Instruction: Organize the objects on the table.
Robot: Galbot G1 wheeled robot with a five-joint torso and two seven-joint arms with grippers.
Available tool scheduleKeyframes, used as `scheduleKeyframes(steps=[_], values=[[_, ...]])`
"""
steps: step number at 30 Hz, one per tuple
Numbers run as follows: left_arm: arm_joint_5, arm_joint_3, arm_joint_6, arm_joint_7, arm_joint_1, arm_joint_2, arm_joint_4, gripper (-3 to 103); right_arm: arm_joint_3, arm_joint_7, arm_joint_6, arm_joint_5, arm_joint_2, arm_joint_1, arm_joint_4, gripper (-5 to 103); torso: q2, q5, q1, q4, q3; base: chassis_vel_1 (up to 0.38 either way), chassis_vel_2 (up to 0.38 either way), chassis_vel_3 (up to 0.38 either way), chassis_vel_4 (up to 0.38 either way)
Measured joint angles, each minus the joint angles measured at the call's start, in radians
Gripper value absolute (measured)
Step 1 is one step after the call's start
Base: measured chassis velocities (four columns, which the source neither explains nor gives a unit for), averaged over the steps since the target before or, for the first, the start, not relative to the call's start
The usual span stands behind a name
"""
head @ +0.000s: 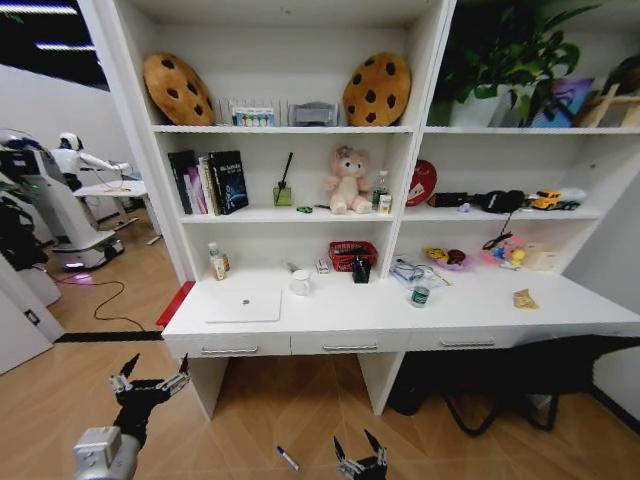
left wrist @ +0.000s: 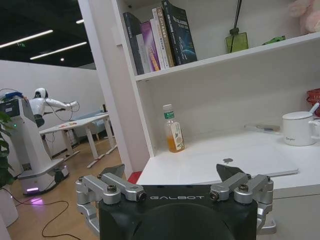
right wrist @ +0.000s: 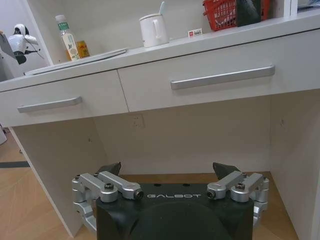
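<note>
The long white table [head: 480,308] stands against the shelving. On its left part lies a thin silver laptop [head: 243,305], closed. A small clear bottle with a green label [head: 420,293] stands right of centre, and a yellow snack packet [head: 524,298] lies further right. A pen [head: 287,458] lies on the floor. My left gripper [head: 150,378] is open and empty, low in front of the desk's left end, facing the laptop [left wrist: 235,162]. My right gripper [head: 360,460] hangs open and empty below the drawers [right wrist: 150,85].
A juice bottle [head: 216,262], a white mug [head: 301,283], a red basket [head: 350,256] and a black cup [head: 361,270] stand at the desk's back. Black bags sit under its right end [head: 480,385]. Another robot [head: 45,205] stands far left on the wood floor.
</note>
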State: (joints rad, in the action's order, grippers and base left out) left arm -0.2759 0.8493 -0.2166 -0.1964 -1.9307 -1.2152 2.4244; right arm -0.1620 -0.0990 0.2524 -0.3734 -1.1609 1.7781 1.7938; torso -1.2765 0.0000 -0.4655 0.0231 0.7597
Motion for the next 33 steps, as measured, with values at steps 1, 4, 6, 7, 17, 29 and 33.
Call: scheduleKeyframes(steps=[1,4,6,7,17,29,33], values=[[0.0,0.0,0.0,0.0,0.0,0.0,0.0,100,0.0,-0.008,-0.01,0.001,0.002,-0.001,-0.002,100,0.009,0.0,0.005,0.0,-0.005,0.0,0.0,0.0,0.0],[0.0,0.0,0.0,0.0,0.0,0.0,0.0,100,0.0,-0.019,-0.023,0.006,0.006,-0.004,-0.004,100,0.027,0.0001,0.013,0.0001,-0.015,0.0,0.0,0.0,0.0],[0.0,0.0,0.0,0.0,0.0,0.0,0.0,100,0.001,-0.023,-0.028,0.007,0.008,-0.005,-0.005,100,0.034,0.0,0.015,0.0,-0.018,0.0,0.0,0.0,0.0],[0.0,0.0,0.0,0.0,0.0,0.0,0.0,100,0.001,-0.027,-0.037,0.007,0.012,-0.008,-0.007,100,0.043,0.0,0.019,0.0,-0.023,0.0,0.0,0.0,0.0],[0.0,0.0,0.0,0.0,0.0,0.0,0.0,100,-0.005,-0.072,-0.149,0.011,0.056,-0.063,-0.051,100,0.092,0.0,0.042,0.0001,-0.051,0.0,0.0,0.0,0.0],[0.0,0.0,0.0,0.0,0.0,0.0,0.0,100,0.053,0.018,-0.302,-0.048,0.099,-0.319,-0.275,100,0.132,0.0001,0.059,-0.0002,-0.072,0.0,0.0,0.0,0.0],[0.0,0.0,0.0,0.0,0.0,0.0,0.0,100,0.124,0.115,-0.357,-0.053,0.041,-0.486,-0.461,100,0.156,0.0,0.071,0.0002,-0.086,0.0,0.0,0.0,0.0]])
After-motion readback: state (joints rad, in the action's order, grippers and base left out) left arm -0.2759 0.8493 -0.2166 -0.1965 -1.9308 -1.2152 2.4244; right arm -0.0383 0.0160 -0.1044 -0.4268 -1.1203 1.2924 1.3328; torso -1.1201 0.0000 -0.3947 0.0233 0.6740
